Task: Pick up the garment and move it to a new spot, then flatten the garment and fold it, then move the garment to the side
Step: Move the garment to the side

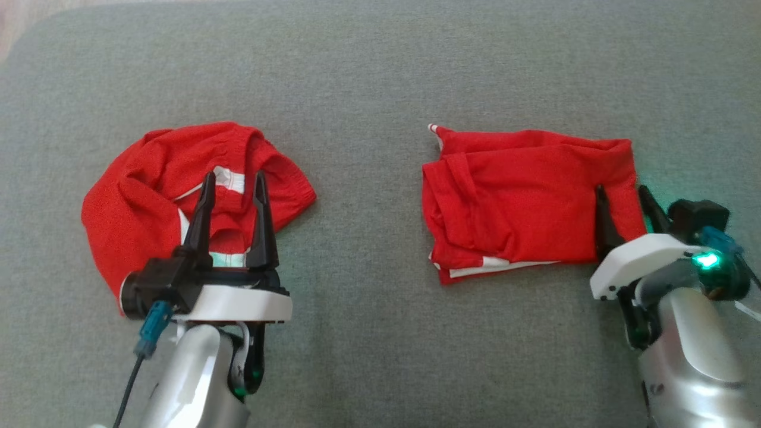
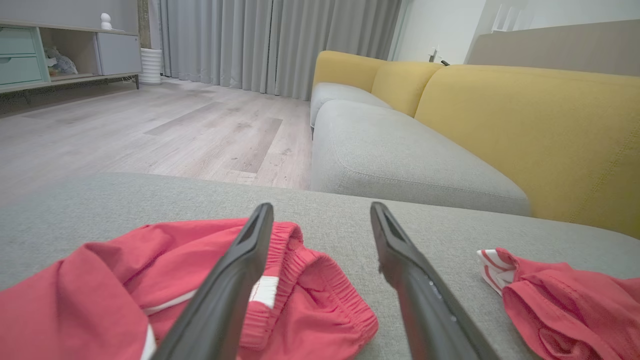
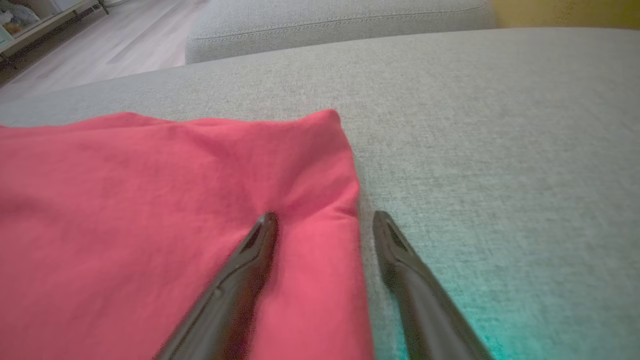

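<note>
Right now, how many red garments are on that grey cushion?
2. Crumpled red shorts lie left, under the left gripper; a folded red garment lies right, its edge between the fingers of the right gripper. None looks hidden.

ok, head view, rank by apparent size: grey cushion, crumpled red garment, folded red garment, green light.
1. grey cushion
2. crumpled red garment, folded red garment: look alike, unranked
3. green light

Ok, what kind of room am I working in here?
Most likely a home living room: a yellow-backed sofa with grey seat cushions, a wood-look floor and long grey curtains.
</note>
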